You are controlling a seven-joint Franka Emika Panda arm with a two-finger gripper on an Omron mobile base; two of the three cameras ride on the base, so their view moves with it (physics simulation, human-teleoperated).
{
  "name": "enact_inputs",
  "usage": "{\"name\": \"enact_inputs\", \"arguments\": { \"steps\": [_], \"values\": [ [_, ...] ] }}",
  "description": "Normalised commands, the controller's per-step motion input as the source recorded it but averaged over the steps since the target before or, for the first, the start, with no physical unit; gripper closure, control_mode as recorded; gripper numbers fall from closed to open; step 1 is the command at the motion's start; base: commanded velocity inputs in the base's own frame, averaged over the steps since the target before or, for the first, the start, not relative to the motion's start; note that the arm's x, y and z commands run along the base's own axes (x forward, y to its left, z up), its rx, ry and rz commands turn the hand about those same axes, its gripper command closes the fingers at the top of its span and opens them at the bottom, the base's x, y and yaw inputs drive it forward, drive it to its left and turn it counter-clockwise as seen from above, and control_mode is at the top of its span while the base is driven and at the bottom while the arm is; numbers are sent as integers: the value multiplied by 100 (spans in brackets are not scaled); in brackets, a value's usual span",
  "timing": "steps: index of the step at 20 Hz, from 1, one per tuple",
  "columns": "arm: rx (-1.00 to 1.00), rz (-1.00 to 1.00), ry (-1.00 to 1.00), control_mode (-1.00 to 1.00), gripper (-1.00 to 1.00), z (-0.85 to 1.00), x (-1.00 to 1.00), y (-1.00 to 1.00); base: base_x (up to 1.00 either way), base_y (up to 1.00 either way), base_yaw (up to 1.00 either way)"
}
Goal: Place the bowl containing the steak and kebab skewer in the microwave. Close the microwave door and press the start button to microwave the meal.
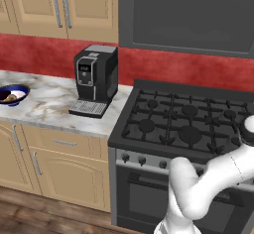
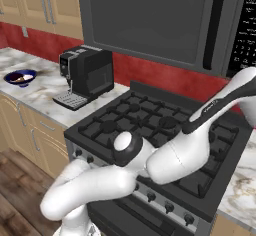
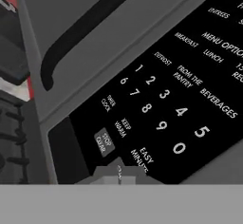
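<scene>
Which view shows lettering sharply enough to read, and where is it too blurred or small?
Hand view: microwave keypad digits and words like BEVERAGES are readable, though tilted and soft. Right base view: the panel text is tiny, illegible specks. Left base view: the coffee machine display is unreadable.

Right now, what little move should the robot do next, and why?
Probably nudge straight forward to press the start button. The microwave door looks closed, and the hand view is right at the keypad, with that grey button nearest the shut gripper.

Glossy white rounded arm (image 2: pixel 165 160) segments, dark grey joint bands, round white cap on black elbow ring.
</scene>
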Motion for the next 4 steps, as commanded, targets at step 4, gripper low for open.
{"name": "enact_inputs", "arguments": {
  "steps": [4],
  "values": [
    [-15, -23, -46, -100, 100, -100, 31, 37, 0, 0, 0]
  ]
}}
